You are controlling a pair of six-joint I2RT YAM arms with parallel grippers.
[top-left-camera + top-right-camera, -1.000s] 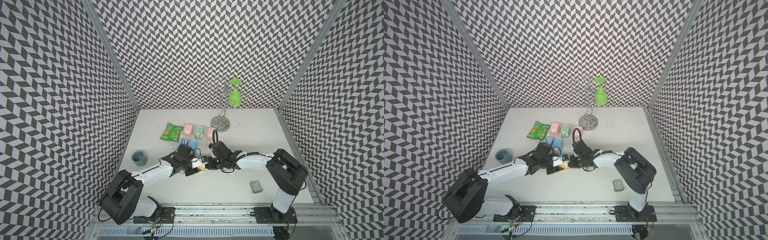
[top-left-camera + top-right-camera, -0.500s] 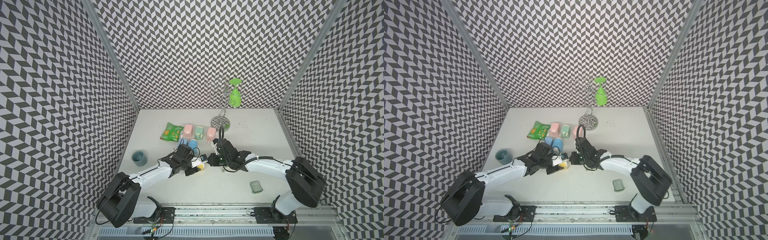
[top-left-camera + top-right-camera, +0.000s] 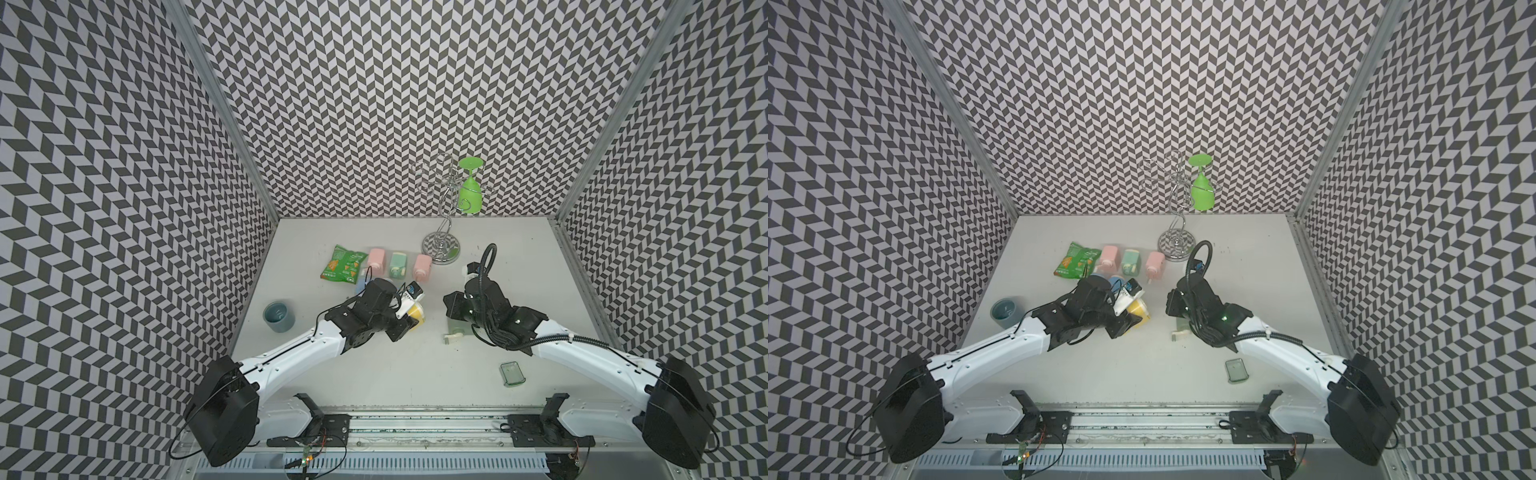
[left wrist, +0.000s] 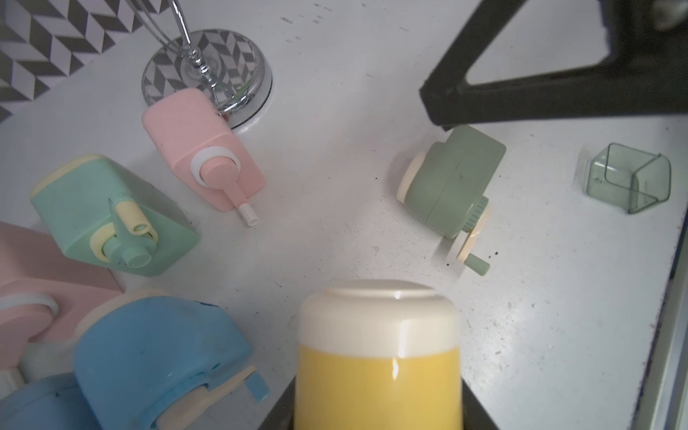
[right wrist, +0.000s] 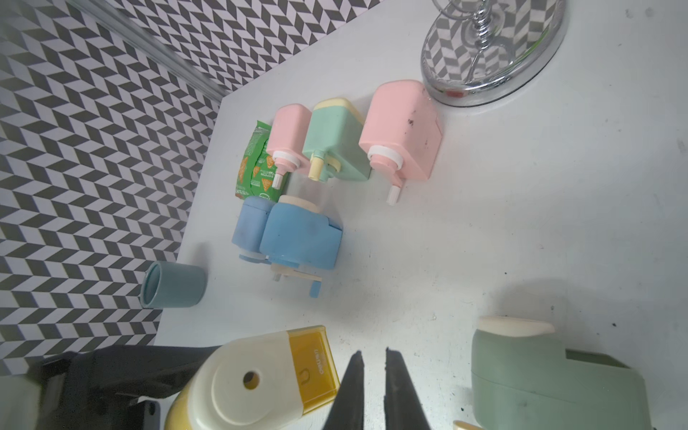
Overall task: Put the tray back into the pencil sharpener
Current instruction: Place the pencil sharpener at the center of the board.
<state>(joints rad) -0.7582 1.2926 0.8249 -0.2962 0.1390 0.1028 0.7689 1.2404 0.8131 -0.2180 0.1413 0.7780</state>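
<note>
Everything on the white table point(image 3: 374, 374) is smooth moulded plastic apart from the snack packet and one chrome wire rack point(image 3: 441, 248), which has a single bright green goblet point(image 3: 470, 195) hanging upside down from it.

Sharpener count is seven, all boxy with little cranks: two pink ones point(image 5: 402, 130) point(image 5: 288, 130), one mint with pale yellow trim point(image 5: 335, 141), two blue point(image 5: 301, 238) point(image 5: 247, 223), one sage green sharpener point(image 4: 452, 182) and one yellow sharpener point(image 4: 378, 353) with a glossy cream cap. There's also one crinkly green snack packet point(image 3: 343, 264) and one blue-grey cup point(image 3: 278, 316).

The clear green tray point(image 4: 629, 178), a small see-through box with rounded corners, lies alone near the front right of the table, well apart from the sage green sharpener. The yellow one has a translucent yellow drawer point(image 5: 316, 368) that looks seated in its body.

The left arm stretches low from the front-left base toward the middle, and the left gripper point(image 3: 405, 324) is clamped on the yellow sharpener. The right arm reaches in from the front right. The right gripper point(image 5: 371, 353) hangs just beside the sage green sharpener with its fingers almost together, a thin slit between them and nothing in it.
</note>
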